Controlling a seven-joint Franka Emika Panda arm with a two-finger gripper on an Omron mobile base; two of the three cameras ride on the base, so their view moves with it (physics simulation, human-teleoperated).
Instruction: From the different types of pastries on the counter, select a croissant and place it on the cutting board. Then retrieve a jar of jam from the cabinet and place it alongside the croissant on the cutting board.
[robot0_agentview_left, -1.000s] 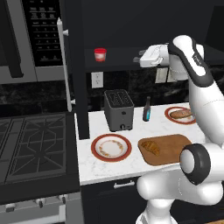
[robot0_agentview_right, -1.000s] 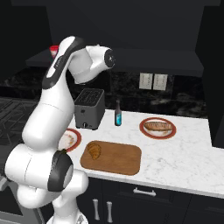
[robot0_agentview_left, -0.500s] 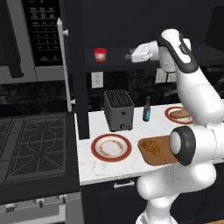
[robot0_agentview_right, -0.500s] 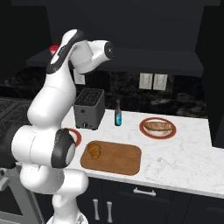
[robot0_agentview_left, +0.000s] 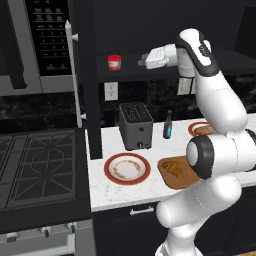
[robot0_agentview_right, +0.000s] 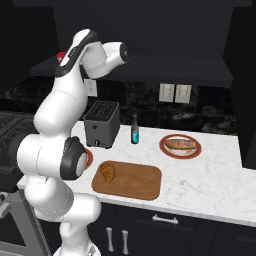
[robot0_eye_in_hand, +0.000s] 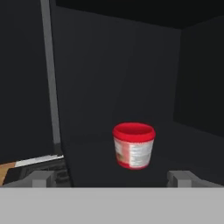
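Jam jar (robot0_eye_in_hand: 134, 145), centre frame, probably light, rigid and slick, is being faced by wide-open jaws, best gripped across its straight sides.

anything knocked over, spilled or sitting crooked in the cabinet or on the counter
Nothing stands out. The jar of jam stands upright on the cabinet shelf, the croissant lies on the cutting board, and the bottle and toaster are upright on the counter. No spills.

The golden-brown croissant (robot0_agentview_right: 107, 172) lies at the left end of the wooden cutting board (robot0_agentview_right: 137, 181) on the white counter (robot0_agentview_right: 210, 187). The red-lidded jar of jam (robot0_eye_in_hand: 133, 145) stands upright on the dark cabinet (robot0_agentview_left: 130, 30) shelf.
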